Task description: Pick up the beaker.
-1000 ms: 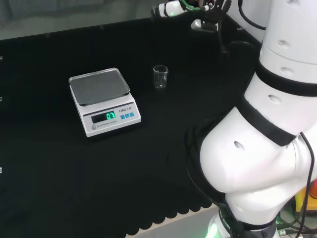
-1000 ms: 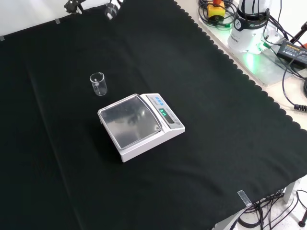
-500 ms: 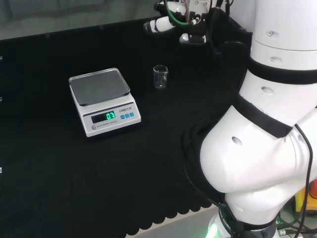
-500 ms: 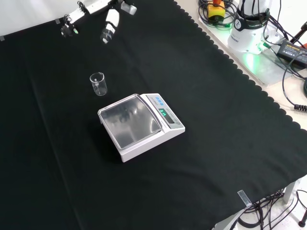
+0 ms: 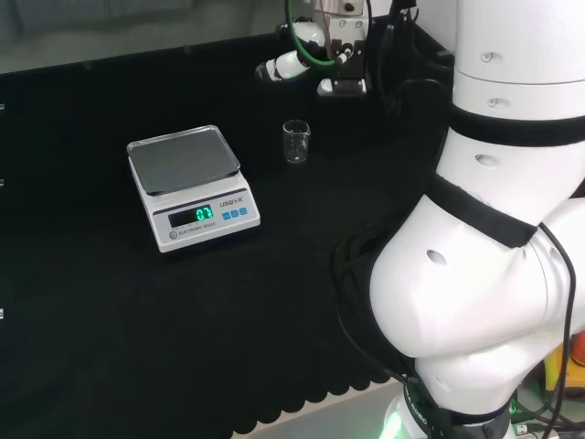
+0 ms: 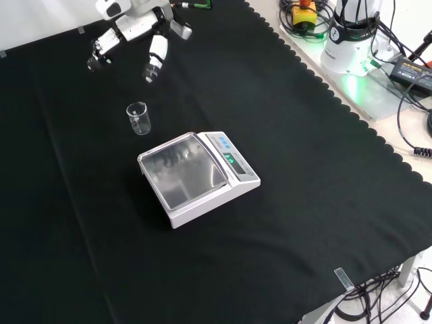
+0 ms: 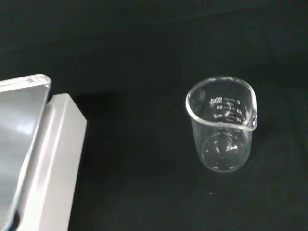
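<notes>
Item: beaker (image 6: 138, 118), small, clear glass, graduated marks on its wall, pouring lip at the rim, apparently empty; stands upright on the black cloth of the counter (image 6: 304, 202), untouched. Landmark: digital scale (image 6: 198, 177), white body with a steel weighing pan, green lit display. In the front view the beaker stands just beyond the scale's far left corner, near it but apart, with bare cloth between; in the head view the beaker (image 5: 296, 142) stands to the right of the scale (image 5: 191, 187) and slightly farther back, about level with the pan's rear edge; in the wrist view the beaker (image 7: 222, 124) appears beside a corner of the scale (image 7: 33, 159), a strip of cloth between them. Hand (image 6: 138, 30): black and white, hanging in the air above the cloth, on the far side of the beaker from the scale in the front view, clear of both; in the head view the hand (image 5: 315, 57) sits beyond and slightly right of the beaker, farther from the scale than the beaker is. Fingers (image 6: 154, 57): straight, spread apart, pointing down toward the cloth, holding nothing. White arm links (image 5: 494, 238): right of the scale and beaker in the head view, well apart from both
</notes>
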`<move>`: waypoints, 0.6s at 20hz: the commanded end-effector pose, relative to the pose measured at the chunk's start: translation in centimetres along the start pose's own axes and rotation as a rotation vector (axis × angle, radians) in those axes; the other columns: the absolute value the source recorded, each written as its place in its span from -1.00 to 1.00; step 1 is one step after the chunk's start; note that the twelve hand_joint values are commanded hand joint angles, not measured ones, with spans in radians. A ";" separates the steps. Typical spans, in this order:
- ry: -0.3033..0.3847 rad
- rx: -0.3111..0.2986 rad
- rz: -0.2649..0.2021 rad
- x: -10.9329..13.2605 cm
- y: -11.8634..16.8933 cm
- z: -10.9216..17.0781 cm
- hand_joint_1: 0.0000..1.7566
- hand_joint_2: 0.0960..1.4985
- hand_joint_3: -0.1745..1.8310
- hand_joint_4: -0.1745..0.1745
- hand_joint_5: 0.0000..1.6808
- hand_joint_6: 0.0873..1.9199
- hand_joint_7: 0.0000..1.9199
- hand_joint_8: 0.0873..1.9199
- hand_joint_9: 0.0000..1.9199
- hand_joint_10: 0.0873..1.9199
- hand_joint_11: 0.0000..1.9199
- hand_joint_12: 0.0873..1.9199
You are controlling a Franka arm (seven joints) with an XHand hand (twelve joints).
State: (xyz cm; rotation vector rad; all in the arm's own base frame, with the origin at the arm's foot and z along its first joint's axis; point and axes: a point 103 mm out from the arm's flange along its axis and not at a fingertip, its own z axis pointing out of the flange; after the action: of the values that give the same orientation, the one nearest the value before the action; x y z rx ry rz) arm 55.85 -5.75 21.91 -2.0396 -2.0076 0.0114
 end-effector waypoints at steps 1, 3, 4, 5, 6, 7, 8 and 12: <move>-0.023 0.020 0.032 0.3 1.0 2.0 -0.53 0.06 -0.68 -0.35 -0.74 -1.00 -1.00 -0.24 -0.99 -0.05 -0.78 0.50; -0.025 0.024 0.042 0.2 1.3 2.8 -0.53 0.06 -0.69 -0.35 -0.73 -1.00 -1.00 -0.24 -0.99 -0.05 -0.77 0.50; -0.024 0.028 0.046 0.3 1.4 3.2 -0.52 0.06 -0.69 -0.36 -0.73 -1.00 -1.00 -0.24 -0.99 -0.05 -0.77 0.50; -0.027 0.034 0.054 0.1 1.6 3.6 -0.52 0.06 -0.69 -0.36 -0.73 -1.00 -1.00 -0.24 -0.99 -0.05 -0.77 0.50; -0.027 0.041 0.058 0.1 1.7 4.0 -0.52 0.06 -0.69 -0.36 -0.73 -1.00 -1.00 -0.24 -0.99 -0.05 -0.77 0.50; -0.026 0.048 0.060 0.4 1.9 4.4 -0.52 0.06 -0.69 -0.36 -0.72 -1.00 -1.00 -0.24 -0.99 -0.05 -0.77 0.50; -0.025 0.054 0.066 0.2 2.1 4.7 -0.52 0.06 -0.69 -0.37 -0.72 -1.00 -1.00 -0.24 -0.98 -0.05 -0.77 0.50; -0.024 0.074 0.084 -0.6 2.5 5.9 -0.52 0.06 -0.69 -0.37 -0.70 -1.00 -1.00 -0.24 -0.98 -0.05 -0.76 0.49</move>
State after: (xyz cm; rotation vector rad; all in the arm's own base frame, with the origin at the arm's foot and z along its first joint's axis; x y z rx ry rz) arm 56.76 -5.00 16.97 -2.0747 -1.9346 0.1045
